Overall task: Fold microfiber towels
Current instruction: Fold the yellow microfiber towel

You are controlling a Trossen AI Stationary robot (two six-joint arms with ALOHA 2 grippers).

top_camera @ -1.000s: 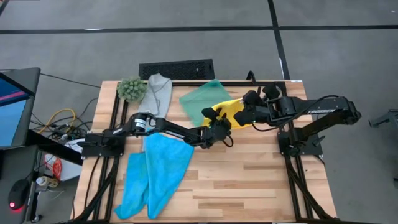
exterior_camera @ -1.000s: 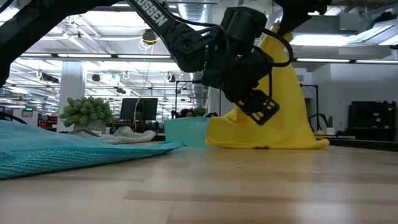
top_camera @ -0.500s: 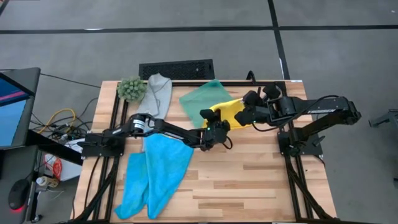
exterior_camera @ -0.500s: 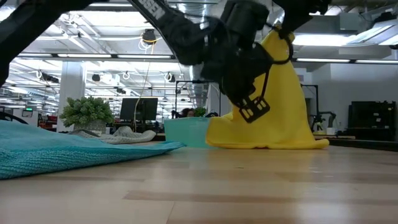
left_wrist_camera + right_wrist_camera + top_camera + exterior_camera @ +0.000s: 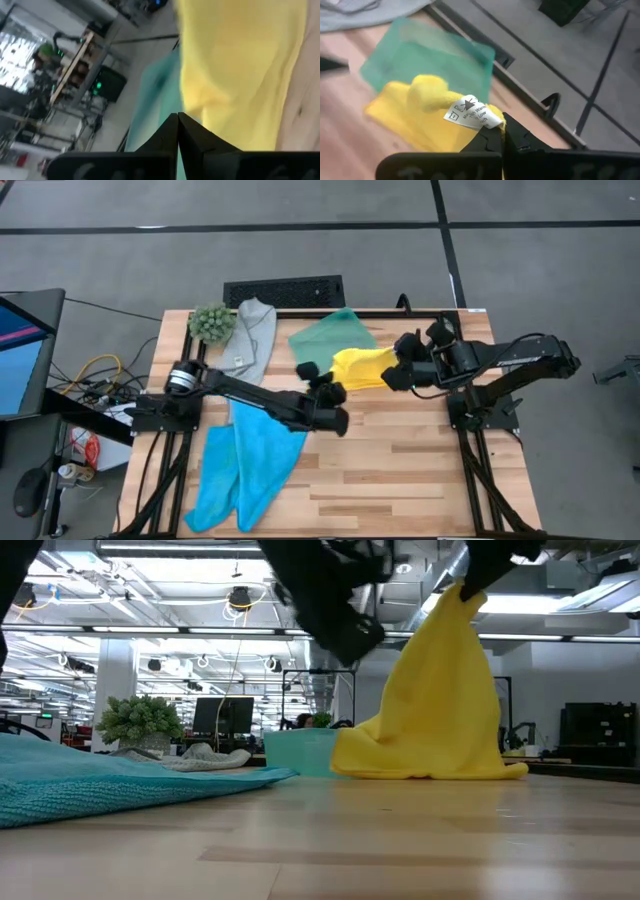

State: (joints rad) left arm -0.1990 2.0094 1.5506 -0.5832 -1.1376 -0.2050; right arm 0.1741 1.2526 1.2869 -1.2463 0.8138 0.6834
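Note:
The yellow towel (image 5: 362, 367) lies at the table's far middle, one corner raised and its lower part on the wood beside the teal tray (image 5: 322, 338). My right gripper (image 5: 397, 373) is shut on that raised corner, seen high in the low view (image 5: 468, 588). My left gripper (image 5: 310, 370) is shut and hangs above the table (image 5: 348, 625), left of the towel, with nothing between its fingers. A blue towel lies spread at the near left. A grey towel (image 5: 250, 335) lies at the far left. My right gripper pinches the yellow towel's corner (image 5: 492, 131) between its two fingers, right beside the white tag (image 5: 472, 114). The fingers slant down from the table's right side. The corner is held high; the cloth hangs from it as a slack cone, its lower edge (image 5: 430, 772) on the table.
A fuzzy green plant ball (image 5: 210, 323) sits at the far left corner by the grey towel. Bare wood (image 5: 410, 470) fills the near right half of the table. A black grille (image 5: 283, 290) lies beyond the far edge.
My left gripper has shut, risen and drawn back from the yellow towel toward the table's left. The towel stays hanging from my right gripper, its lower edge where it was on the table.

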